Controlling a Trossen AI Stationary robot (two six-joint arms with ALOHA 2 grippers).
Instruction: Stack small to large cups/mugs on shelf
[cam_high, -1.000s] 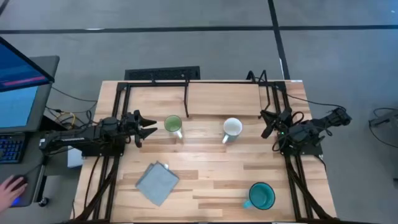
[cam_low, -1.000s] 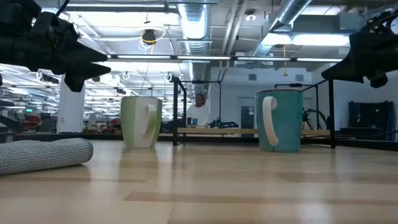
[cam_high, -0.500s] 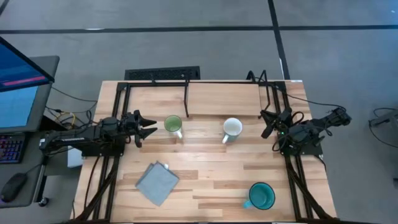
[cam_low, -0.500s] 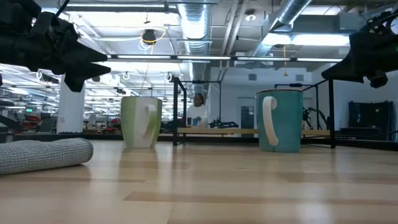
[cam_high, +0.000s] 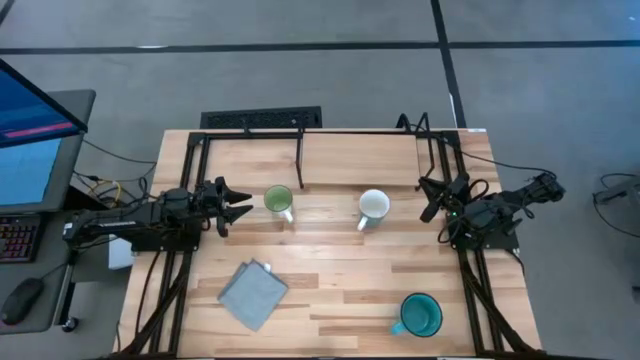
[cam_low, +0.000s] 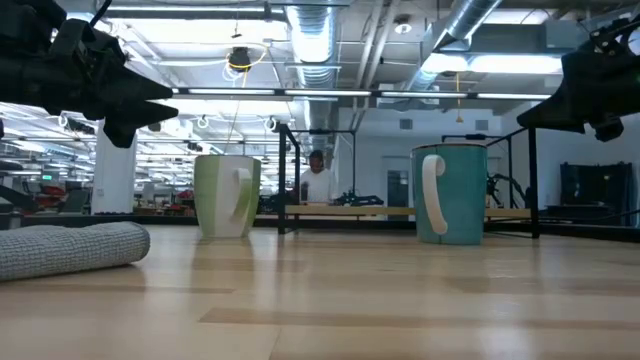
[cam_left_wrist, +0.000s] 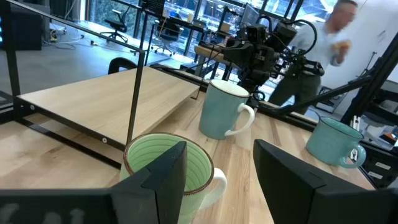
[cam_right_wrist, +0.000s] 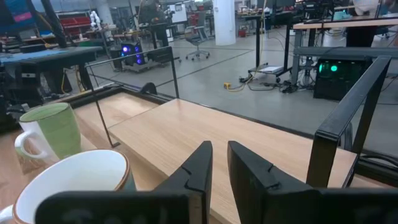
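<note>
In the high view the left gripper (cam_high: 243, 204) hangs at the left middle of the frame, its two fingers spread apart with nothing between them, pointing at the green mug (cam_high: 279, 201) just beside it. In the left wrist view those fingers (cam_left_wrist: 166, 173) stand apart just short of the green mug without touching it. The right gripper (cam_high: 428, 200) sits at the right middle of the high view, its fingers drawn nearly together and holding nothing, aimed toward the shelf, with the white mug (cam_high: 373, 208) off to its side at the centre of the table (cam_high: 340, 275). The right wrist view shows the narrow gap between that gripper's fingers (cam_right_wrist: 200, 168), with the white mug's (cam_right_wrist: 68, 183) rim in the lower left. The teal mug (cam_high: 420, 316) stands alone at the lower right of the high view, well apart from both arms. The shelf (cam_high: 355, 158) runs across the upper part of the table, with no mug on it. A grey cloth (cam_high: 252, 293) lies at the lower left of the tabletop. In the low view the green mug (cam_low: 227, 195) and teal mug (cam_low: 449, 193) stand upright, and a person (cam_low: 317, 181) shows in the room behind.
</note>
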